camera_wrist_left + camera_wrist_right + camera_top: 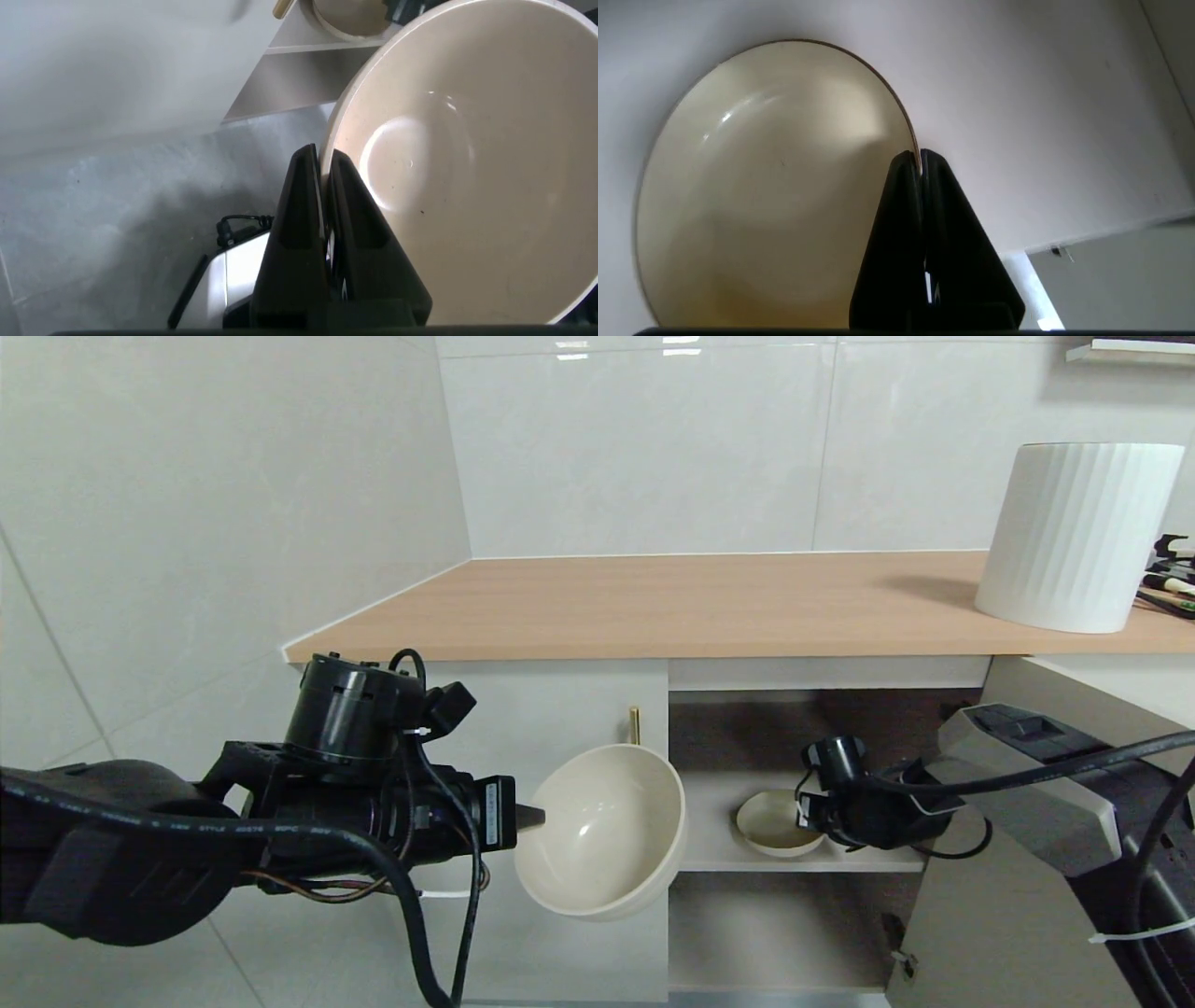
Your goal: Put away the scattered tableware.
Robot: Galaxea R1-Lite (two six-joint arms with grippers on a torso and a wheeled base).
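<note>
Tableware, two smooth cream pieces. One deep bowl (607, 840) hangs before the shut door (551, 709), rim pinched by the closed left gripper (534, 816). One shallow dish (770, 821) lies on the cupboard shelf (859, 861), rim clamped in the right gripper (810, 814). Wood-grain counter (700, 607), glossy white tiles (635, 448), one ribbed white cylinder (1074, 537).

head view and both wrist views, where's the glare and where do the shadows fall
Head view: lamp reflections streak the glossy wall tiles; the white ribbed container throws a soft shadow on the counter toward the robot's left; the cupboard interior is dim. Left wrist view: a broad bright patch sits inside the large bowl. Right wrist view: small glints dot the small bowl.
</note>
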